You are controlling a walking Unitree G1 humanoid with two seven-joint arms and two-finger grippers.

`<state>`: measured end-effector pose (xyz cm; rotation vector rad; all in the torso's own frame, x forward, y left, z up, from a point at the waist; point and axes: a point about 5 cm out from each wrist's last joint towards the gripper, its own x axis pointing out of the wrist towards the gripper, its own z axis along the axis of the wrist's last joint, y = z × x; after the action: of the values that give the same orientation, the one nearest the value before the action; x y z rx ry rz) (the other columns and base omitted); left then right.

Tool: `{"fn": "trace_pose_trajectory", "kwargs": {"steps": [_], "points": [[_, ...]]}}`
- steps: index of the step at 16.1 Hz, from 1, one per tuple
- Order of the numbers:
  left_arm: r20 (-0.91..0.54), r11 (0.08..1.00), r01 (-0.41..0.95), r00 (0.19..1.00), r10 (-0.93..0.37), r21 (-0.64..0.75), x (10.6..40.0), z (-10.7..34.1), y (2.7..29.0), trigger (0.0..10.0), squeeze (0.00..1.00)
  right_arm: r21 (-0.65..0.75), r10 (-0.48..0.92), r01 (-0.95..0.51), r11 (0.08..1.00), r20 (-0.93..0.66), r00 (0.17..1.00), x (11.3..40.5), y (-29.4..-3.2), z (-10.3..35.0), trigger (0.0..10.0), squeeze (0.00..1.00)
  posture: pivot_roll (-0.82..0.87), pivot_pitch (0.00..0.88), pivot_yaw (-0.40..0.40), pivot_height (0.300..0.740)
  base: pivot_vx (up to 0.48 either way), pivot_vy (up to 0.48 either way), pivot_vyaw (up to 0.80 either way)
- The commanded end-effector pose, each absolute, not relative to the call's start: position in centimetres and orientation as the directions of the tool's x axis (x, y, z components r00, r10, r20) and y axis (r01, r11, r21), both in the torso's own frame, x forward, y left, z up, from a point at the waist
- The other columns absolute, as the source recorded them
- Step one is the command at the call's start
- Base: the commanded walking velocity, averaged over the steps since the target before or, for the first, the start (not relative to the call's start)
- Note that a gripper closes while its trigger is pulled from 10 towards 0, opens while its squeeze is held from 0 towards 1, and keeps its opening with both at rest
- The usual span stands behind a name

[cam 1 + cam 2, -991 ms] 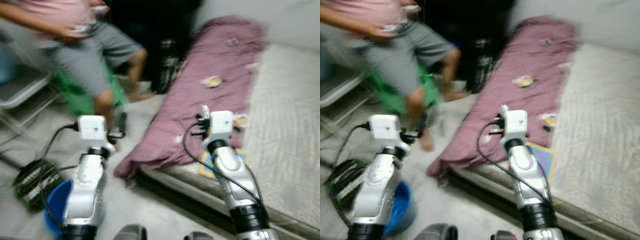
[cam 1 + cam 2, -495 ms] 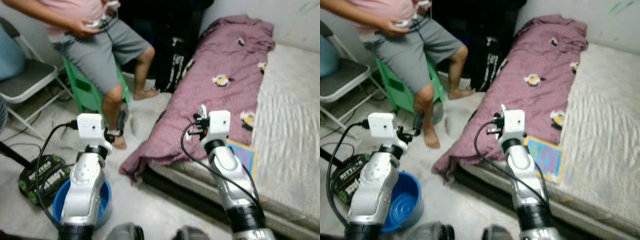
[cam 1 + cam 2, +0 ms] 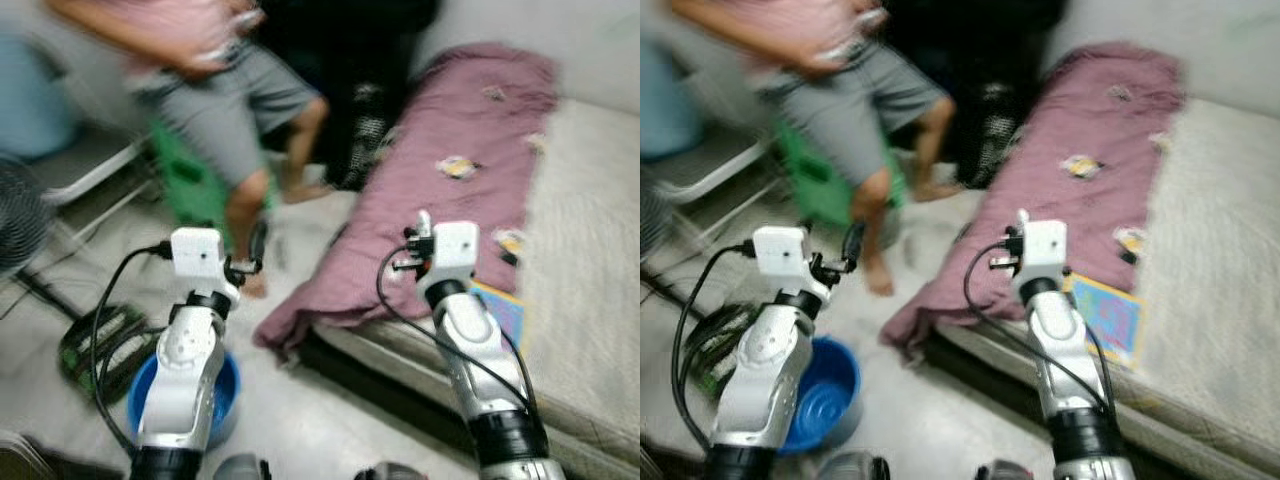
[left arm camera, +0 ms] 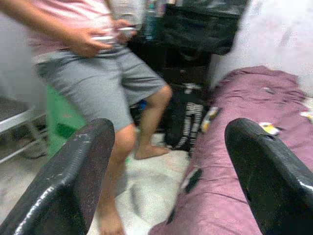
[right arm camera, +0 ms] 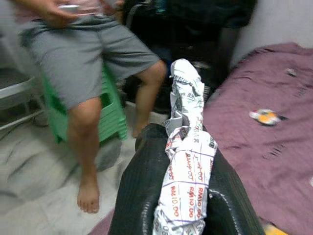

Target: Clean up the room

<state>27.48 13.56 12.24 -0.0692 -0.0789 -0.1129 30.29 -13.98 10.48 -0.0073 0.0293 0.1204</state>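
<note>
1. Right wrist view: right gripper [image 5: 183, 196] fingers closed on a crumpled paper wrapper [image 5: 186, 171], raised beside the bed [image 3: 590, 250].
2. Left gripper [image 4: 166, 161] fingers wide apart, holding nothing.
3. Recommended: keep the grip firm, carry the wrapper clear of the seated person [image 3: 215, 100], likely to the blue basin [image 3: 825, 385].

Paper [image 5: 186, 166], held between the right gripper's [image 5: 181, 205] two closed fingers: white, crumpled, printed in red and dark ink; "RM10.00" reads on its lower part, repeated in rows.
Paper, upper part: more small print, too creased and small to read.
Booklet [image 3: 1108, 318] at the mattress [image 3: 1210, 300] edge: coloured cover with print, blurred, not readable.
Box [image 3: 100, 345] on the floor: light lettering on a dark side, blurred, not readable.
Blanket [image 3: 1080, 190]: small printed figures, no words to be made out.
</note>
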Motion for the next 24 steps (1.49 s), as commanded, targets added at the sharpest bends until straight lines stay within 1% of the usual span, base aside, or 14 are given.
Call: {"fn": "trace_pose_trajectory", "kwargs": {"steps": [1, 5, 24], "points": [[0.08, 0.993, 0.106, 0.992, -0.102, -0.049, 27.43, 12.22, 13.92, 10.0, 0.0, -0.001, 0.138, -0.138, 0.99, -0.017, 0.99, 30.45, -13.51, 10.79, 10.0, 0.0, -0.05, 0.033, 0.0, 0.74, 0.0, 0.0, 0.8], [0.081, 0.995, 0.095, 0.992, -0.092, -0.023, 27.59, 12.17, 13.98, 10.0, 0.0, -0.004, 0.138, -0.138, 0.99, -0.017, 0.99, 30.45, -13.51, 10.8, 10.0, 0.0, -0.05, 0.035, 0.0, 0.74, 0.0, 0.0, 0.8], [0.067, 0.995, 0.102, 0.993, -0.101, -0.014, 27.74, 12.0, 13.98, 10.0, 0.0, -0.003, 0.138, -0.138, 0.99, -0.016, 0.99, 30.56, -13.48, 10.73, 10.0, 0.0, -0.05, 0.029, 0.006, 0.74, 0.0, 0.0, 0.8]]}}
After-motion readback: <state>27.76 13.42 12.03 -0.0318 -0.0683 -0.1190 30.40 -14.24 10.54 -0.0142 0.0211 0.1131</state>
